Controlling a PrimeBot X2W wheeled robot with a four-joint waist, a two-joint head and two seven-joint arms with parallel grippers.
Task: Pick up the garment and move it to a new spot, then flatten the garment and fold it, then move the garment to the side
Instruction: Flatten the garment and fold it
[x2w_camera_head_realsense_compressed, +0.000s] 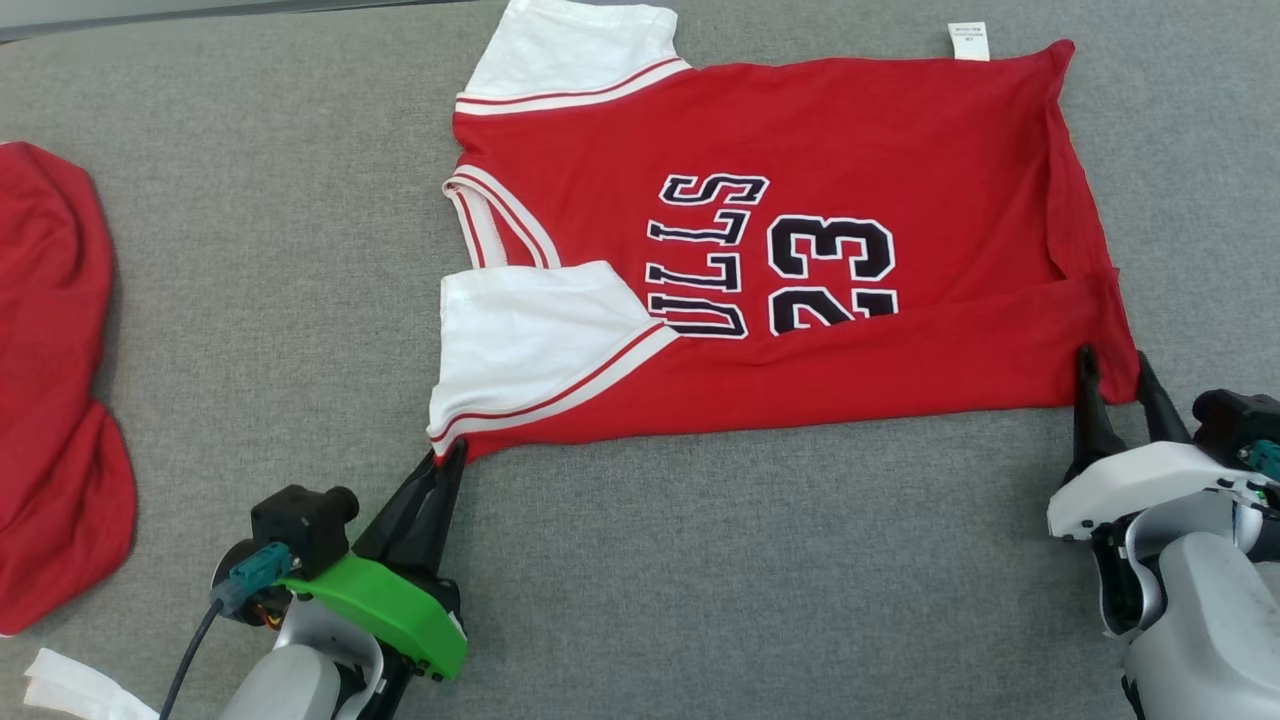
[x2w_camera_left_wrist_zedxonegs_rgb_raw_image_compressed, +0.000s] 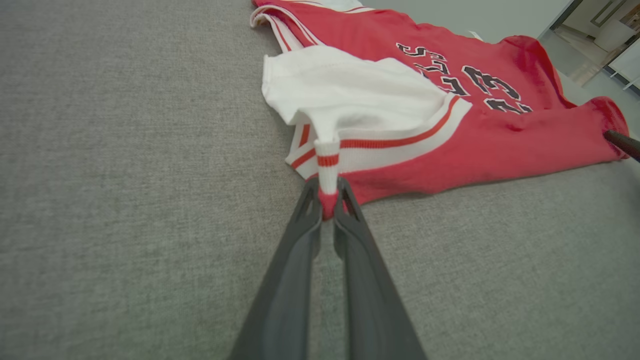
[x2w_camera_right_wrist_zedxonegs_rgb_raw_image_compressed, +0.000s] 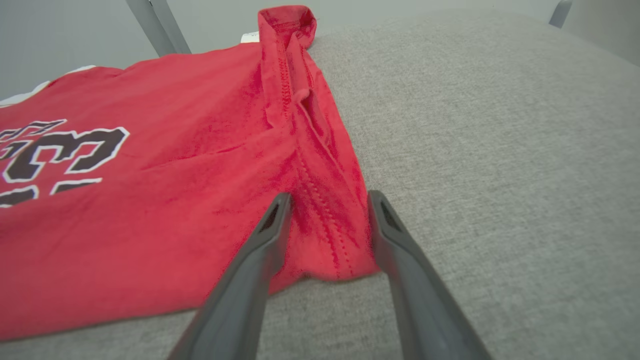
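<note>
The left end effector (x2w_camera_left_wrist_zedxonegs_rgb_raw_image_compressed: 327, 202) is shut tight on the striped corner of the red jersey (x2w_camera_head_realsense_compressed: 800, 140), where the white sleeve (x2w_camera_head_realsense_compressed: 520, 330) meets the trim. A small pinch of cloth is drawn up between its fingertips. The right end effector (x2w_camera_right_wrist_zedxonegs_rgb_raw_image_compressed: 328, 197) is held partly open, with one finger set on either side of the jersey's hem corner; whether the pads press the cloth cannot be told. The jersey is spread on the grey worktop (x2w_camera_head_realsense_compressed: 750, 560) just beyond both end effectors and spans the gap between them. Its near edge is folded over, so the lettering and the number 23 are partly covered. A white label (x2w_camera_head_realsense_compressed: 968, 40) is seen jutting from the far edge. Well to the outer side of the left end effector, a second red garment (x2w_camera_head_realsense_compressed: 50, 400) is cut off by the edge of the head view. A white scrap (x2w_camera_head_realsense_compressed: 70, 690) beside that arm is too cropped to be identified.
</note>
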